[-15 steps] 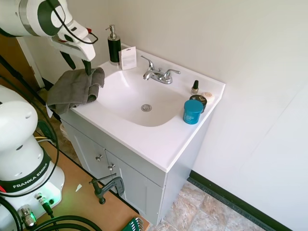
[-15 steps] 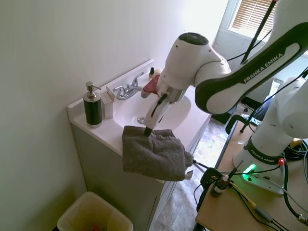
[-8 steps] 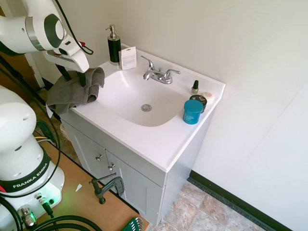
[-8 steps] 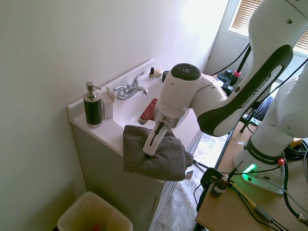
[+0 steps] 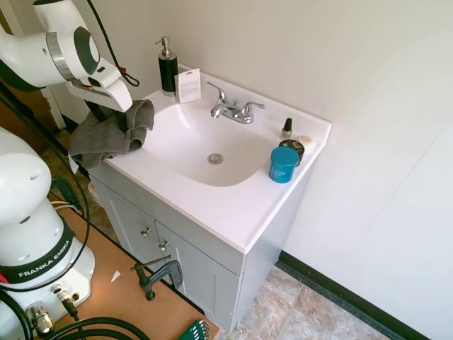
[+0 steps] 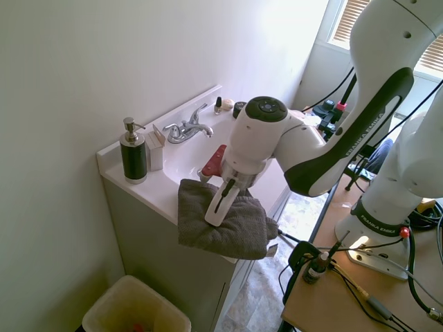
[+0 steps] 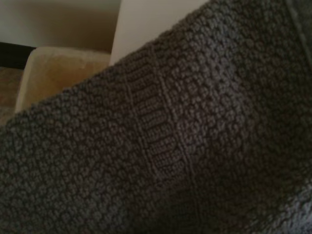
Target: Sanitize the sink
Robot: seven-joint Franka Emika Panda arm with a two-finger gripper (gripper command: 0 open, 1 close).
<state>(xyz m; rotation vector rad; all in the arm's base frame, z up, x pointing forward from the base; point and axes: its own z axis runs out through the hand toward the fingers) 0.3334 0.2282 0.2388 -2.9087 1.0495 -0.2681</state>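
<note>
1. First exterior view shows the sink [image 5: 205, 145] set in a white counter [image 5: 233, 212] on a cabinet against the wall, with its drain [image 5: 215, 159] in the middle of the basin and the faucet [image 5: 233, 110] at the back edge.
2. A gray towel [image 5: 110, 131] lies bunched on the counter's left end, partly hanging over that edge, just beside the basin.
3. The gripper [image 5: 122, 119] is down in the towel; its fingertips are buried in the folds, spread and not pinching the cloth.
4. A dark soap dispenser [image 5: 168, 67] stands at the back left corner of the counter, with a small white box [image 5: 188, 86] just beside it, nearer the faucet.
5. Along the counter's right edge stand a small dark bottle [image 5: 287, 128], a black-lidded jar [image 5: 292, 147] and a teal jar [image 5: 284, 164], the teal one nearest the front.
6. Second exterior view shows the arm's big white wrist in front of the basin, hiding much of it, and a bin [image 6: 135, 308] on the floor below the towel end of the counter.
7. Wrist view is almost filled by the towel's knobbly gray weave [image 7: 185, 146], with the bin's pale rim [image 7: 53, 73] showing past it.
</note>
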